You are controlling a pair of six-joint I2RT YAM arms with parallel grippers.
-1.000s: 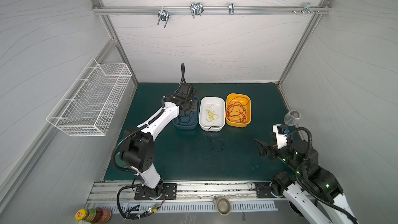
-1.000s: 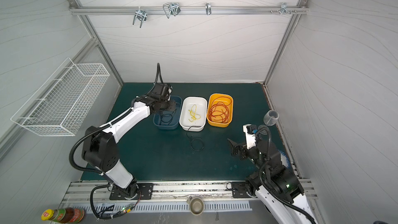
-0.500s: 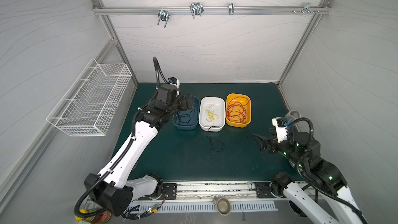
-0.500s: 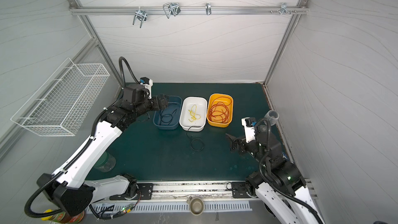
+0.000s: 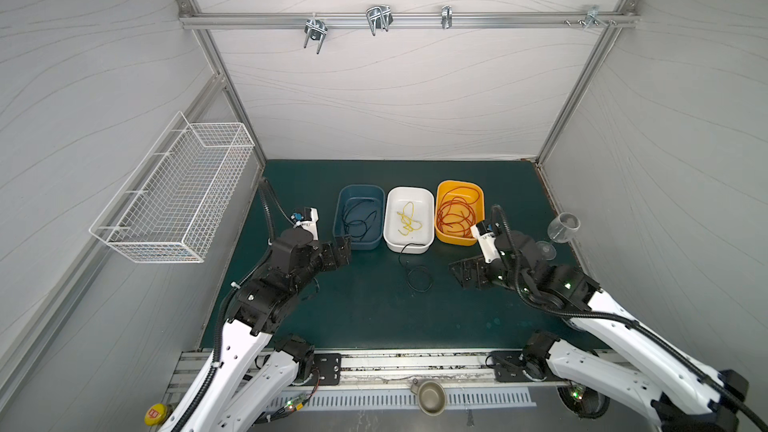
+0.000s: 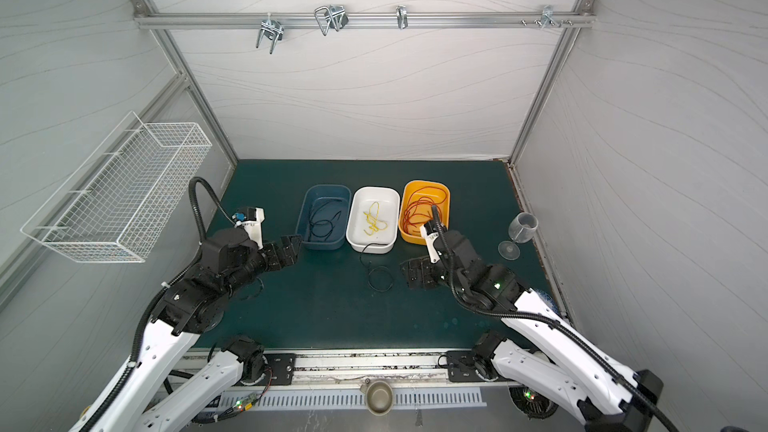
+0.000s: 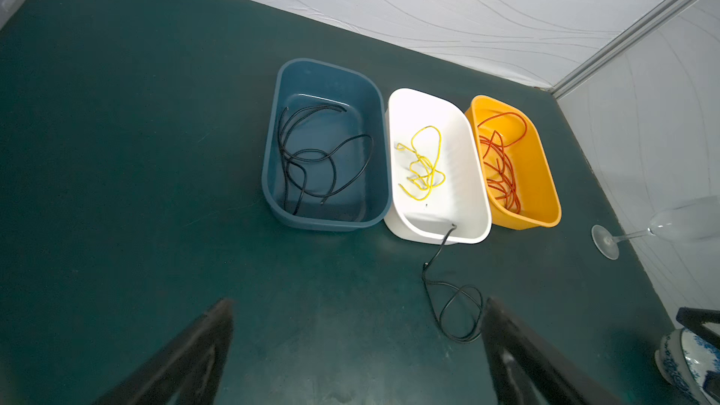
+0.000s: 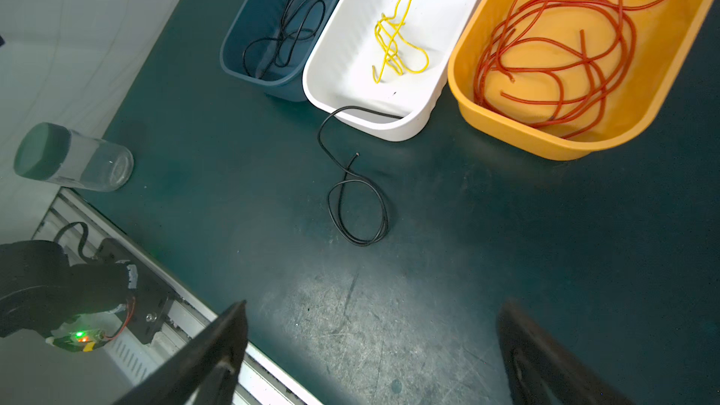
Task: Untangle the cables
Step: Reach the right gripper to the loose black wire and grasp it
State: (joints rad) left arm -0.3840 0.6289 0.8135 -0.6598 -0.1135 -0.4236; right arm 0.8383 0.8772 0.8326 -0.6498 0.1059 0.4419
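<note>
Cables (image 8: 596, 68) are mostly sitting sorted: blacks in blue bin (image 5: 360, 193), yellow in white bin (image 5: 409, 197), reds in orange bin (image 5: 459, 183). One black cable (image 8: 385, 216) is lying looped on tabletop (image 5: 365, 313), its end hooking over white bin's rim. Next, prob.: grabbing that stray & moving it w/ the blacks. Left gripper (image 5: 340, 248) & right gripper (image 5: 465, 274) are hovering low either side of it, both spread wide, holding nothing.

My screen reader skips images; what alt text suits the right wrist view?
A black cable loops on the mat, one end in the white bin with yellow cable; the blue bin holds black cables, the orange bin red cables.
</note>
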